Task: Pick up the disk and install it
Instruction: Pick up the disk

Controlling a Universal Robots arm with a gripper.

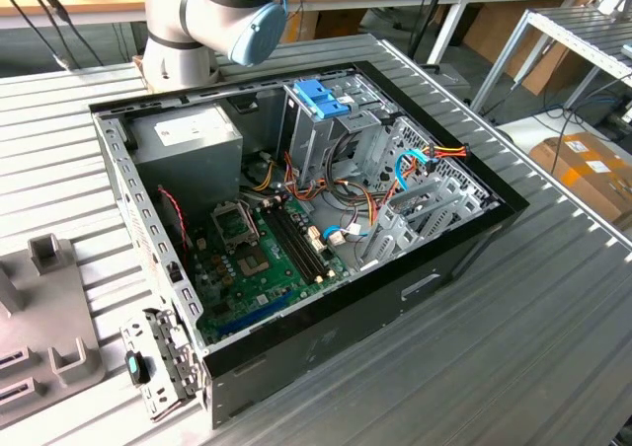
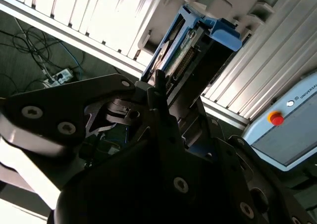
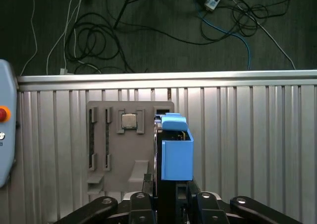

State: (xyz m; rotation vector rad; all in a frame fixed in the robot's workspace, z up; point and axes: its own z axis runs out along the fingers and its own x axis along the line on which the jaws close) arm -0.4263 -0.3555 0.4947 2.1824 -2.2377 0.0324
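Right now your black gripper (image 3: pixel 167 192) is clamped on the flat silver-metal disk in a blue plastic frame (image 3: pixel 176 154), jutting past its fingertips toward the grey slotted tray (image 3: pixel 106 149).

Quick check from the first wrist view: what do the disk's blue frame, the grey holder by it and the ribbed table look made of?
The disk frame: blue plastic, matte, even colour with moulded edges. Grey holder: probably plastic too, dull, with moulded slots; could be printed. Table: metal, likely aluminium, ribbed with bright streaks of glare.
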